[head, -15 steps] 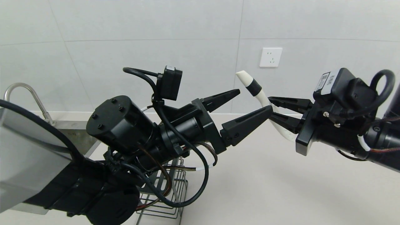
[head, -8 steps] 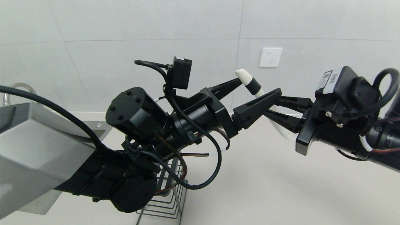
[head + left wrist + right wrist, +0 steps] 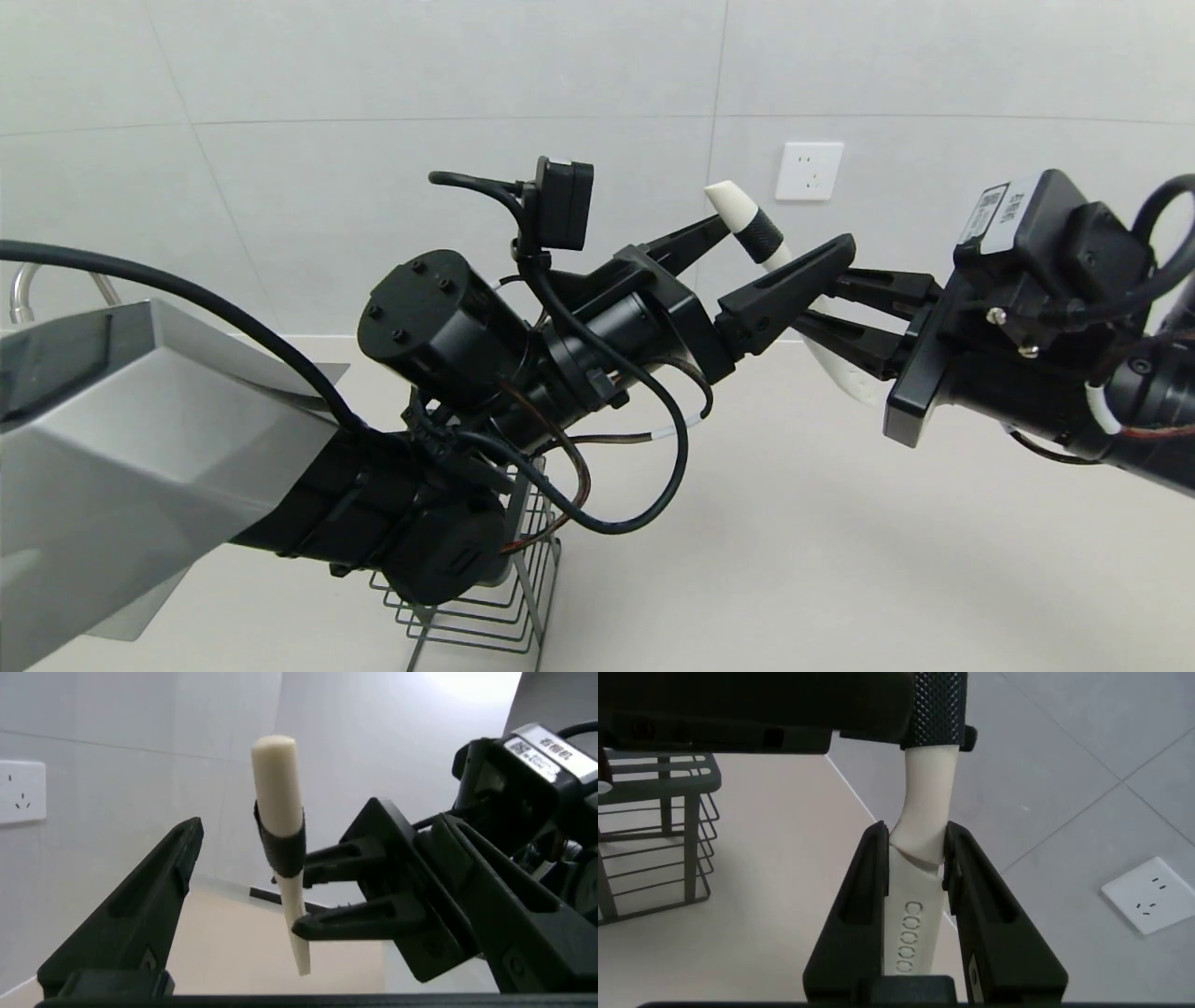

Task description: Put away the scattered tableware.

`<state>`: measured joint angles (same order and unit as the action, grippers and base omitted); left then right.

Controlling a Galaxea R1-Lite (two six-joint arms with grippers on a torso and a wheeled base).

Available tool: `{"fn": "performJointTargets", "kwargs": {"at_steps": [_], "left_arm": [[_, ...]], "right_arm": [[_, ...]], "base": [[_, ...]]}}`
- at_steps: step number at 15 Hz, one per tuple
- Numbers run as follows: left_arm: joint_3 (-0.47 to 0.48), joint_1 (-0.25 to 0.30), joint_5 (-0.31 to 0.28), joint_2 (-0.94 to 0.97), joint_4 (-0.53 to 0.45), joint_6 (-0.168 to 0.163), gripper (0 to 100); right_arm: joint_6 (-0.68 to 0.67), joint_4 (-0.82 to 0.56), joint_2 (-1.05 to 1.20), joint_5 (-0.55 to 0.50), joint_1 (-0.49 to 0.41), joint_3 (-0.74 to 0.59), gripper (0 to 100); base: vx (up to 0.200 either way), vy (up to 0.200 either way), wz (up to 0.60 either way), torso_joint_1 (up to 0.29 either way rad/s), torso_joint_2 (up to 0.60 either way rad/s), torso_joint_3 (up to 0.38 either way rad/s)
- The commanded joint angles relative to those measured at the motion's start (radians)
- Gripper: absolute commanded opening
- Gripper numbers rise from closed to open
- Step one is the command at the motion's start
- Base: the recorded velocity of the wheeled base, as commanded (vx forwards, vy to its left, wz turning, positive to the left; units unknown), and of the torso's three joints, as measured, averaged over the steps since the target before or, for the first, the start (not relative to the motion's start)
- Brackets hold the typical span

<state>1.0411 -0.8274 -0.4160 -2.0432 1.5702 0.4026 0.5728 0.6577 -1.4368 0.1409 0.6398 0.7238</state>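
Utensil (image 3: 739, 211) in right fingers (image 3: 878, 285), left fingers (image 3: 794, 278) flanking handle, rack (image 3: 691, 773) below.

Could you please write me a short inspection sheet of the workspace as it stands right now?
Surface: pale counter; the rack stands on it.
Job's things: white utensil with a black knurled band, held in the air; wire rack on the counter, below the left arm.
Clutter: nothing seen.
Grippers: right gripper shut on the white utensil; left gripper open, its fingers on either side of the handle's upper end.
Cables: black cable loops under the left wrist, above the wire rack.
Surroundings: tiled wall with a wall socket.
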Motion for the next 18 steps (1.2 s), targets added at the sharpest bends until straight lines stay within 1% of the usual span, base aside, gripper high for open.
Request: {"fn": "performJointTargets", "kwargs": {"at_steps": [1, 4, 6, 7, 11, 14, 15, 18], "left_arm": [[0.031, 0.001, 0.002, -0.012, 0.001, 0.002, 100], [0.059, -0.001, 0.000, -0.038, 0.001, 0.002, 100], [0.094, -0.001, 0.002, -0.054, 0.001, 0.002, 100], [0.105, -0.001, 0.003, -0.055, 0.001, 0.002, 0], [0.114, -0.004, 0.003, -0.055, 0.001, -0.001, 0], [0.114, -0.019, 0.009, -0.049, 0.001, -0.004, 0], [0.112, -0.019, 0.019, -0.049, 0.001, -0.004, 0], [0.111, -0.021, 0.022, -0.048, 0.001, -0.004, 0]], "right_arm": [[0.001, 0.000, -0.001, 0.000, 0.001, 0.000, 0], [0.001, 0.007, 0.001, 0.000, 0.001, 0.003, 0], [-0.001, 0.008, 0.001, 0.002, 0.001, 0.014, 0], [-0.001, 0.008, 0.001, 0.002, 0.001, 0.016, 0], [-0.005, 0.010, 0.001, 0.000, 0.000, 0.022, 0], [-0.021, 0.008, 0.007, 0.026, -0.028, 0.005, 0], [-0.028, 0.008, 0.007, 0.025, -0.028, -0.004, 100], [-0.030, 0.010, 0.038, 0.017, -0.022, -0.060, 100]], "base": [[0.000, 0.000, 0.00, 0.000, 0.00, 0.000], [0.000, 0.000, 0.00, 0.000, 0.00, 0.000], [0.000, 0.000, 0.00, 0.000, 0.00, 0.000], [0.000, 0.000, 0.00, 0.000, 0.00, 0.000], [0.000, 0.000, 0.00, 0.000, 0.00, 0.000], [0.000, 0.000, 0.00, 0.000, 0.00, 0.000], [0.000, 0.000, 0.00, 0.000, 0.00, 0.000], [0.000, 0.000, 0.00, 0.000, 0.00, 0.000]]}}
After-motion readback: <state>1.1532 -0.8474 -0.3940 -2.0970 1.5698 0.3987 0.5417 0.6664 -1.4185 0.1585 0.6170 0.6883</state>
